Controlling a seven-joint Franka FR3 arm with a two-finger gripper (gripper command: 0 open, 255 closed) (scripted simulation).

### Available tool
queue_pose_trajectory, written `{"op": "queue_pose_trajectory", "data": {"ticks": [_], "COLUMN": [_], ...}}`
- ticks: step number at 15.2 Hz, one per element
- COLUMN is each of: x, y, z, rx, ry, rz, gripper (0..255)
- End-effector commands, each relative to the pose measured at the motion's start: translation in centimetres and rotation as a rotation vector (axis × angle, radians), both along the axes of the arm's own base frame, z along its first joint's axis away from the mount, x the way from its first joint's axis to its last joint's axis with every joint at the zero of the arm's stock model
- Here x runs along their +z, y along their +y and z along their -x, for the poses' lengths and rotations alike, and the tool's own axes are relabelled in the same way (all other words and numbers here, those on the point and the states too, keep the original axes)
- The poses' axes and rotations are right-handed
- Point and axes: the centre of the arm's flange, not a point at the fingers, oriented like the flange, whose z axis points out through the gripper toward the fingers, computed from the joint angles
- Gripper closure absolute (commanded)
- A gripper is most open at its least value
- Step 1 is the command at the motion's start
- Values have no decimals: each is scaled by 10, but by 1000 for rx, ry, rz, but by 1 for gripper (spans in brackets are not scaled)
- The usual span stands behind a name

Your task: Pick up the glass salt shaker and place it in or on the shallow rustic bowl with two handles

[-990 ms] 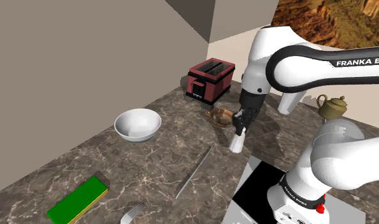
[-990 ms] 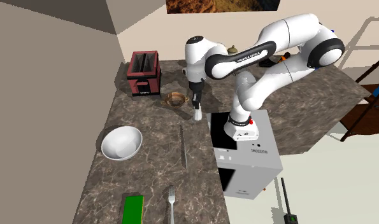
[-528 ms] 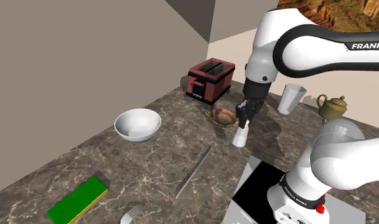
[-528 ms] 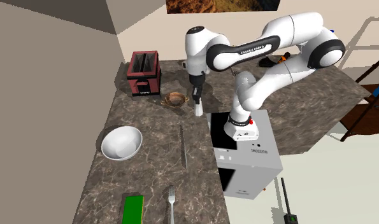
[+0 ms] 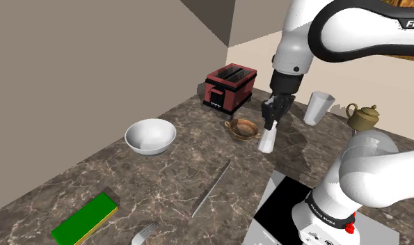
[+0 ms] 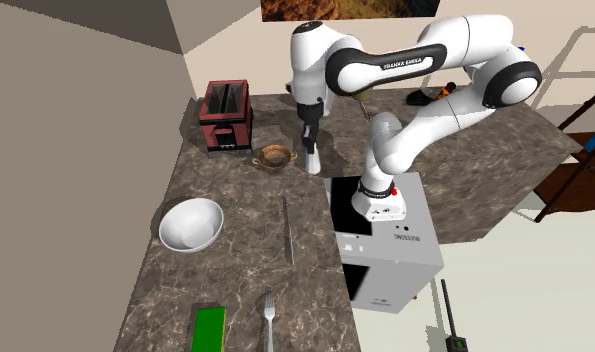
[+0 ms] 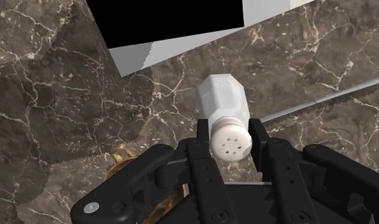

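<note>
- Gripper (image 7: 230, 132) status first: my two black fingers are closed in on the salt shaker (image 7: 224, 105), pinching it right at the perforated cap, with the pale faceted body hanging down away from my hand.
- In the shoulder view my gripper (image 5: 269, 124) points straight down and the salt shaker (image 5: 267, 141) dangles under it, upright. It looks lifted off the dark marble countertop (image 5: 163, 174), but I can't tell how far.
- The shallow brown bowl with two handles (image 5: 244, 128) sits on the countertop just to the shoulder view's left of the shaker — beside it, not under it.
- Same story from the second exterior view: gripper (image 6: 309, 150) holding the salt shaker (image 6: 313, 165), the brown bowl (image 6: 276, 156) just to the left.
- From the wrist I only catch a golden bit of the brown bowl (image 7: 124, 154) peeking past my fingers.
- Other stuff around: a red toaster (image 5: 229, 88) behind the bowl, a white bowl (image 5: 149, 136) well off to the left, and a long knife (image 5: 211, 188) — its serrated edge also shows from the wrist (image 7: 321, 102).
- There's a fork (image 5: 146, 232) and a green block (image 5: 85, 218) at the near end, plus a pale cup (image 5: 319, 107) and a brass teapot (image 5: 363, 116) on the right.
</note>
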Motion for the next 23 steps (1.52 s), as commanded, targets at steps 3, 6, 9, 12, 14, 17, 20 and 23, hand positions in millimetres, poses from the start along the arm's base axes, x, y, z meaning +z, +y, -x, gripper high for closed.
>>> {"op": "queue_pose_trajectory", "data": {"ticks": [3, 6, 9, 12, 14, 17, 20, 23], "x": [20, 36, 46, 55, 62, 72, 81, 74], "y": [0, 0, -15, -37, -53, -75, -98, -106], "z": [-1, -1, -22, -53, -73, -104, -135, -146], "rx": [0, 0, 0, 0, 0, 0, 0, 0], "ry": [0, 0, 0, 0, 0, 0, 0, 0], "rz": [0, 0, 0, 0, 0, 0, 0, 0], "gripper": [255, 255, 255, 255, 255, 255, 255, 255]}}
